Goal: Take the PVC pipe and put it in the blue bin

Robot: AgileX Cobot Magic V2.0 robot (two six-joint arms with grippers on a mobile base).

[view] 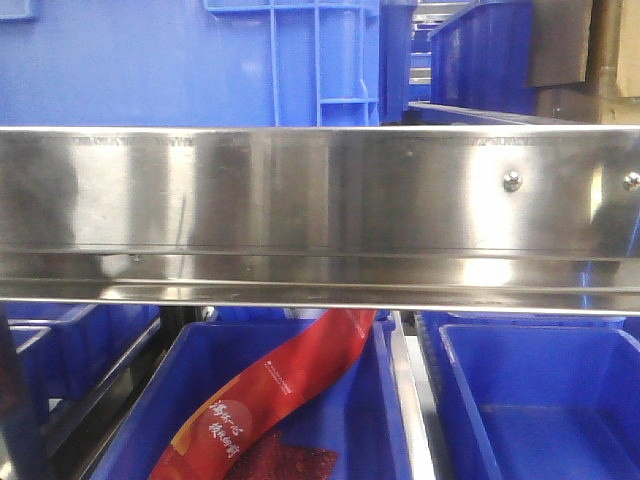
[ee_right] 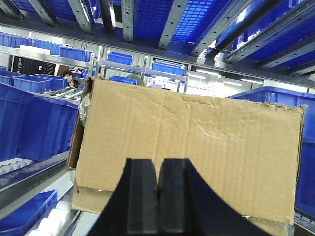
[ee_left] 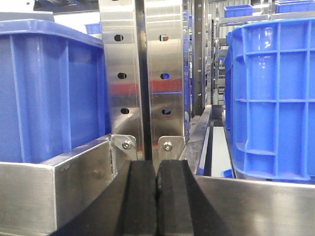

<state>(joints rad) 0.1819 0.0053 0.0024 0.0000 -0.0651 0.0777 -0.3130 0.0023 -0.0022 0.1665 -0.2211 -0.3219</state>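
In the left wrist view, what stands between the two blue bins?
Two perforated steel uprights stand between the left bin and the right bin, beyond the shut left gripper.

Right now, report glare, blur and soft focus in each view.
Front view: bright glare patches on the steel rail; red strip below reads fairly sharp. Left wrist view: left gripper pads are dark and soft; red-blue reflections on the steel posts. Right wrist view: right gripper blurred in shadow; cardboard box evenly lit.
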